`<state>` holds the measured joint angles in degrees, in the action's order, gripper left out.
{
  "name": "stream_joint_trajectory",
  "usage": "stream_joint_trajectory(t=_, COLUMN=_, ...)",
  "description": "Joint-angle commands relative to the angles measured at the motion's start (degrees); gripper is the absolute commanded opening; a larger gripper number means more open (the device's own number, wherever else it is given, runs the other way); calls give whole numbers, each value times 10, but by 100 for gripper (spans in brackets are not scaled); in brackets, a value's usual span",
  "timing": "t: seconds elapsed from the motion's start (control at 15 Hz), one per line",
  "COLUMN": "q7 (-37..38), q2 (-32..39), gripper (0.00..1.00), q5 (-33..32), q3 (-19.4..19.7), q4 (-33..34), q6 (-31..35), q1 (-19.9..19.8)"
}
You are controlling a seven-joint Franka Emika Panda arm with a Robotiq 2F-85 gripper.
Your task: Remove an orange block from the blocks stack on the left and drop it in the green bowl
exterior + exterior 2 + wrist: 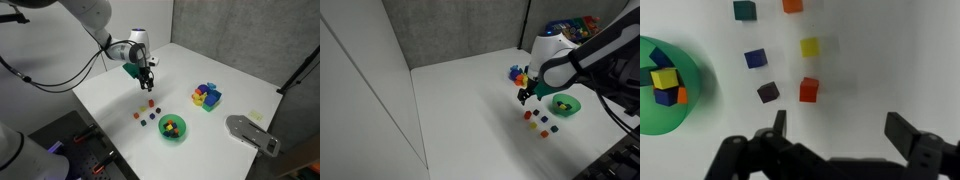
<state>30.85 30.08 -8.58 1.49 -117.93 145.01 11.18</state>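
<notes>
While your claw (148,80) hung above the table (220,65), its two fingers (902,132) stood wide apart, and only bare white table showed in the gap between them. The green bowl (695,108) sat at the edge of the wrist view, holding a few small cubes: one yellow, two blue, one teal, one orange.

Just beside the bowl, out on the table, lay the blocks stack (755,58). It was loose, with every cube apart from its neighbours. Closest to the bowl were a blue cube (756,59) and a dark cube (768,92). A step farther from the bowl came a yellow cube (810,47) and a reddish-orange cube (809,90). A teal cube (744,10) and an orange cube (792,5), clipped by the frame, lay up at the top edge.

In both exterior views you had the claw (527,96) over the side of the stack away from the bowl (574,106), touching no cube. The chunky blue, yellow and purple cluster (207,96) stood well apart from the bowl (184,131). A grey metal plate (250,133) lay on the bowl's other side, away from the stack.
</notes>
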Motion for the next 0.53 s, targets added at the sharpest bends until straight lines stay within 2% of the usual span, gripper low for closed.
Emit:
stream_joint_trajectory(t=0.0, q7=8, q2=35, gripper=100, q5=8, q3=25, q4=16, q6=41, q1=13)
stream_joint_trajectory(t=0.47, q7=24, q2=96, gripper=100, q5=10, q3=76, q4=20, q6=101, q1=43)
